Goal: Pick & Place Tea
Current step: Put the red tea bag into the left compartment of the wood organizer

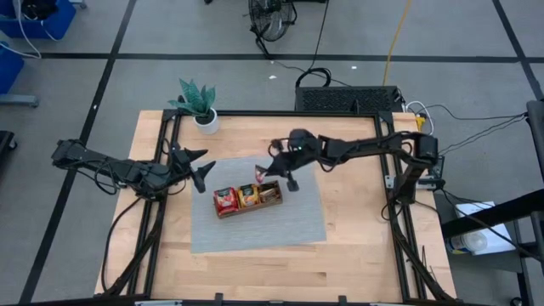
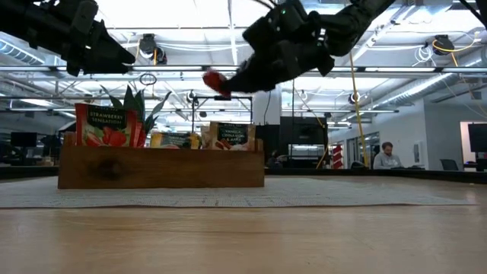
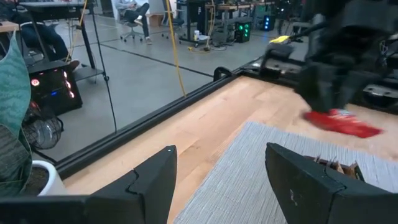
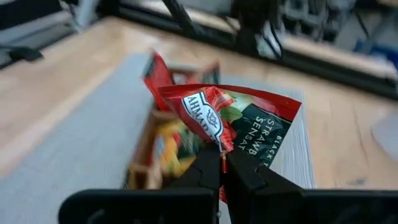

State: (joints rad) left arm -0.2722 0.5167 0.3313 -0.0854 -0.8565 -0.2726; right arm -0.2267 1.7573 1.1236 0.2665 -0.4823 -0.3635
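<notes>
A brown wooden tray (image 1: 247, 199) stands on a grey mat (image 1: 255, 228), with tea sachets upright in its compartments: red (image 2: 106, 125), yellow (image 1: 248, 196) and another (image 2: 232, 135). My right gripper (image 4: 222, 165) hovers above the tray's far right end, shut on one red sachet (image 4: 230, 118), also seen in the low view (image 2: 215, 81) and from the left wrist (image 3: 342, 122). At the mat's left side my left gripper (image 3: 221, 180) waits open, holding nothing. My right gripper pinches the red sachet between its two fingers at a crumpled edge (image 4: 221, 144). The fingers slant down from the table's right side. The sachet sticks out past the fingertips, creased, lifted clear above the tray.
A potted plant (image 1: 197, 106) stands at the table's far left corner. Black frame rails (image 1: 255, 113) run along the table's edges. Bare wood lies in front of the mat toward the near edge (image 1: 280, 272). A person sits in the room beyond (image 2: 386, 156).
</notes>
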